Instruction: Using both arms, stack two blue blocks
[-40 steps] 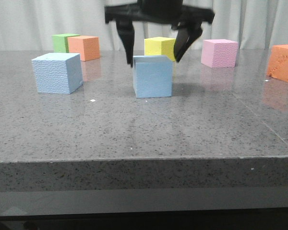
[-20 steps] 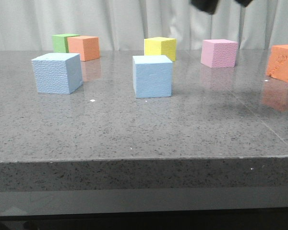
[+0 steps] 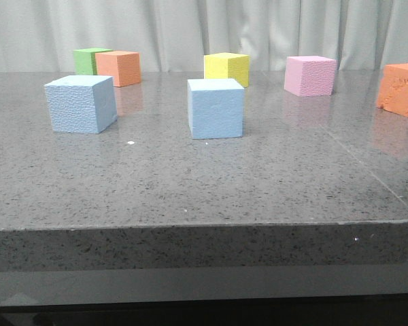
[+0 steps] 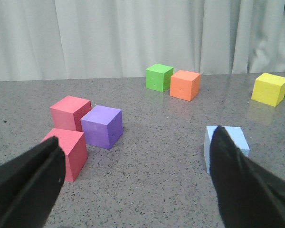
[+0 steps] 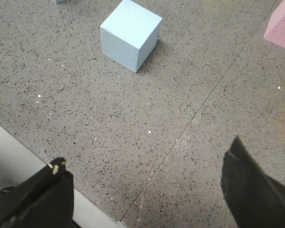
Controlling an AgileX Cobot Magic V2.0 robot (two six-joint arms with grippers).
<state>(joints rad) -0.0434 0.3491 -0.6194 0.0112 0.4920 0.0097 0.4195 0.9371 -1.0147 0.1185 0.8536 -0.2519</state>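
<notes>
Two light blue blocks stand apart on the grey table. The rough one point(image 3: 81, 104) is at the left, the smoother one point(image 3: 216, 108) in the middle. Neither gripper shows in the front view. My left gripper point(image 4: 137, 137) is open and empty; one blue block point(image 4: 230, 137) sits beyond it, partly hidden by its right finger point(image 4: 242, 180). My right gripper point(image 5: 146, 153) is open and empty, high above the table near its front edge, with the smoother blue block point(image 5: 131, 34) well beyond it.
At the back stand a green cube point(image 3: 88, 60), an orange cube point(image 3: 120, 67), a yellow cube point(image 3: 227, 67) and a pink cube point(image 3: 311, 75). A rough orange block point(image 3: 401, 88) is at the right. Two red cubes point(image 4: 69, 149) and a purple cube point(image 4: 101, 126) lie near the left gripper.
The black gripper that hung open around the smoother blue block has risen to the right and left the front view. Both blue blocks stay where they were.
</notes>
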